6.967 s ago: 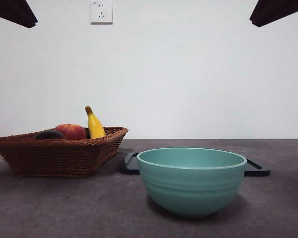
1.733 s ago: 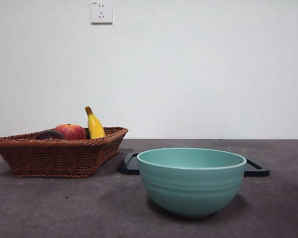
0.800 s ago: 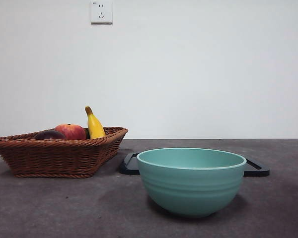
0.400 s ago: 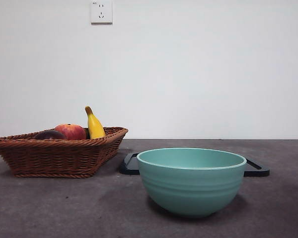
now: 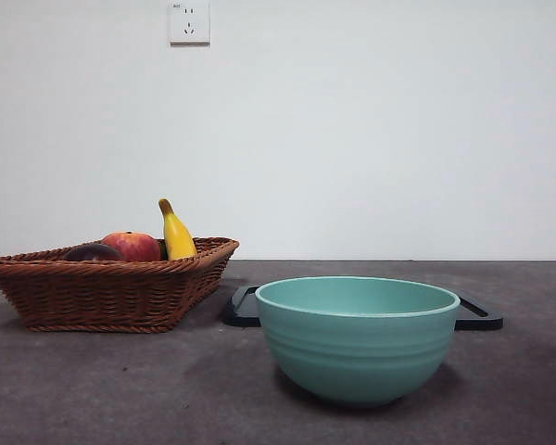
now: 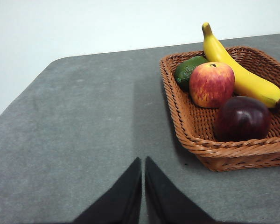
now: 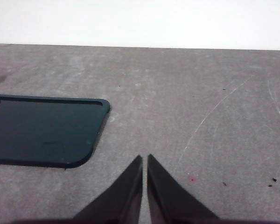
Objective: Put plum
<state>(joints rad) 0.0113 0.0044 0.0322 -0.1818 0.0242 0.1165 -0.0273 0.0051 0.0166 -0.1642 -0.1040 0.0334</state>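
1. The wicker basket fills the left of the front view; its wall rings the plum, with the red fruit and banana just beside it — the way in is from above.
2. Lower centre, the teal bowl stands large, its mouth unblocked.
3. Behind it lies the flat black tray.
4. Bare grey table spreads in the left wrist view's left half — open ground.

Glossy plum; woven wicker basket.

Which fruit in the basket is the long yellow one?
The banana. It is long, curved and yellow, while the plum, the red apple and the green fruit in the basket are all rounded.
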